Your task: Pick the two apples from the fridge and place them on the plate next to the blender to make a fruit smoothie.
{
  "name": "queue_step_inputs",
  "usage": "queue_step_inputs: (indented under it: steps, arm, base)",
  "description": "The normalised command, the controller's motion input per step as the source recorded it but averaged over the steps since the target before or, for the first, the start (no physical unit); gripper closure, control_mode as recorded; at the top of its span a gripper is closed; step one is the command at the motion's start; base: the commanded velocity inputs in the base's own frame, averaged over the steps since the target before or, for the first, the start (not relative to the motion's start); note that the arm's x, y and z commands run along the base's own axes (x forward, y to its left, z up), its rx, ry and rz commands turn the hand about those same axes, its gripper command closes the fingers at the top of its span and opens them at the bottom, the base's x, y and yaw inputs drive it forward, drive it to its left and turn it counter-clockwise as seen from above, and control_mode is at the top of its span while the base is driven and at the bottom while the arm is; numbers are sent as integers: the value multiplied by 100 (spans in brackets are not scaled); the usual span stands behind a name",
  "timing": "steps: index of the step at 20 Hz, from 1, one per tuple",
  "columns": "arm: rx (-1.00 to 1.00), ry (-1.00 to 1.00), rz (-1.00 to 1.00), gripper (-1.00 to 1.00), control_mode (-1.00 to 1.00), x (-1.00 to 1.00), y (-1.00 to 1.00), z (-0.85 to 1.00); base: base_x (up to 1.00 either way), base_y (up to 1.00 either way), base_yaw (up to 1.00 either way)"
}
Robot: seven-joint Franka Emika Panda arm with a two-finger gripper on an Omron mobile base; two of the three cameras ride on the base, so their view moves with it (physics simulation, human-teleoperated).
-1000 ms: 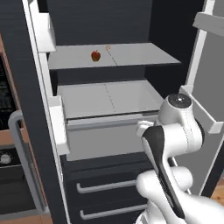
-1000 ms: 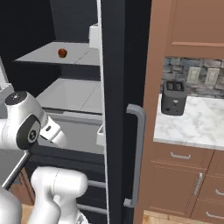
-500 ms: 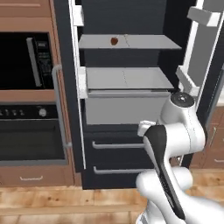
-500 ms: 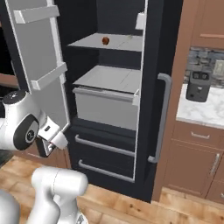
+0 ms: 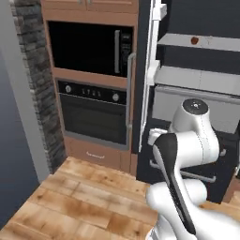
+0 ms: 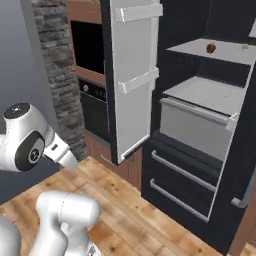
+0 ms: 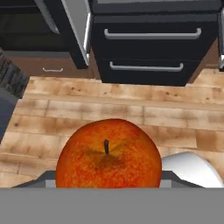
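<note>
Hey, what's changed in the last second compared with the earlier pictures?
The base has backed away from the fridge and turned left, so the oven and wood floor have come into view. The things themselves did not move. The dull red apple still sits on the upper shelf and the fridge door stays open. The pincer holds the bright red-orange apple.

Speckled, faintly glossy red-orange apple (image 7: 107, 154); matt wood-plank floor (image 7: 131, 109); smooth pale grey fridge shelves (image 6: 210, 92).

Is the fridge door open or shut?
Open: the white-lined door stands swung out, and the shelves show, one with an apple on it.
</note>
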Motion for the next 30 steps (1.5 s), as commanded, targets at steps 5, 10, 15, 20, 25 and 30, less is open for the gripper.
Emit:
queue_step_inputs:
  steps: [5, 10, 15, 20, 25, 30]
  arm:
    - [0, 0, 0, 100, 100, 0, 0, 0]
    - [0, 0, 0, 100, 100, 0, 0, 0]
    - [0, 0, 0, 100, 100, 0, 0, 0]
    - [0, 0, 0, 100, 100, 0, 0, 0]
    - [0, 0, 0, 100, 100, 0, 0, 0]
    - [0, 0, 0, 100, 100, 0, 0, 0]
  base:
    - [-56, 4, 77]
    - [-70, 5, 76]
    - [-71, 0, 72]
    - [-34, 36, 76]
    - [-10, 66, 79]
    - [-4, 71, 76]
